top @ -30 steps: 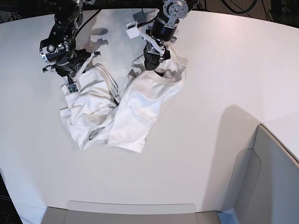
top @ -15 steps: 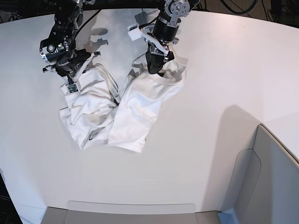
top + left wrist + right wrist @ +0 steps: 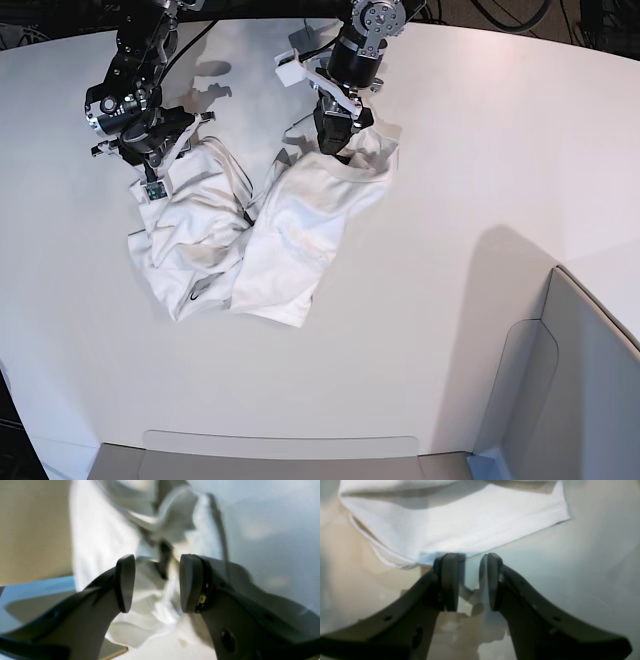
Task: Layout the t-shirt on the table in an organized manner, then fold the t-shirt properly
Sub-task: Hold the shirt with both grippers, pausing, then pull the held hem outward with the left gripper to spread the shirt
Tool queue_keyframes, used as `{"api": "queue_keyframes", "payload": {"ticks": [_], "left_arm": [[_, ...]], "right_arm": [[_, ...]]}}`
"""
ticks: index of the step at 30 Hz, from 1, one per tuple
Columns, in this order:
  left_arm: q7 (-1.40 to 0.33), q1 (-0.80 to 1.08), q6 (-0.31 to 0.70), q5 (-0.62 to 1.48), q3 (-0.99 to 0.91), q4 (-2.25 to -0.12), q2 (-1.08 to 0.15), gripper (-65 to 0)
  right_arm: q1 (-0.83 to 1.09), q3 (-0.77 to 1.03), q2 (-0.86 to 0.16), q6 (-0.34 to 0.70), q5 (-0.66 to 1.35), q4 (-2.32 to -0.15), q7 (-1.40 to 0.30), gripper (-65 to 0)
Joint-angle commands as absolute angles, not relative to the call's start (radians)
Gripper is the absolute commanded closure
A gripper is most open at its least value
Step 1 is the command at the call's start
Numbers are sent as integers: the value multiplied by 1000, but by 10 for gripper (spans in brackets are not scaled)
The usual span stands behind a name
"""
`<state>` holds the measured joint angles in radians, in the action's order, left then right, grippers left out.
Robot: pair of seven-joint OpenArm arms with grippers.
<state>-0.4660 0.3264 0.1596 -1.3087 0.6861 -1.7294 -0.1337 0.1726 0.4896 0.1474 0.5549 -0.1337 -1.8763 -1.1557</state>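
While the t-shirt [image 3: 265, 225] lies crumpled in two lobes on the white worktop [image 3: 450, 150], a small black mark shows near its lower edge, unreadable. Left gripper [image 3: 155, 582] jaws apart over collar folds; right gripper [image 3: 470, 581] jaws apart at the hem, nothing clamped.

base: overhead, far | wrists: close, along fingers [image 3: 125, 582] | shared: t-shirt [image 3: 290, 220]

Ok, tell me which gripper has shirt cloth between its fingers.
Neither: t-shirt folds lie below the left gripper's open fingers. The right gripper shows only bare table between its fingers.
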Motion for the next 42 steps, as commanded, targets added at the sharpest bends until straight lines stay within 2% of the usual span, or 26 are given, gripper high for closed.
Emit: {"api": "queue_keyframes", "payload": {"ticks": [1, 6, 11, 17, 28, 36, 42], "left_arm": [[-461, 59, -30, -1310, 665, -1750, 16, -295], [-463, 28, -33, -1310, 621, -1751, 18, -295], [-463, 8, -137, -1310, 575, -1755, 18, -295], [-461, 28, -145, -1310, 575, -1770, 18, -295], [-461, 53, -143, -1214, 575, -2018, 18, -295], [-450, 87, -145, -1213, 561, -2022, 18, -264], [-460, 90, -140, -1218, 555, -2022, 15, -265]], "right_arm": [[166, 487, 145, 559, -131, -1893, -1142, -197], [166, 487, 145, 559, -131, -1893, -1142, -197], [166, 487, 145, 559, -131, -1893, -1142, -197], [160, 487, 145, 559, -131, -1893, -1142, -197], [160, 487, 145, 559, -131, -1890, -1142, -197], [143, 432, 114, 559, -133, -1848, -1142, -197], [140, 417, 113, 559, -133, -1848, -1144, -197]]}}
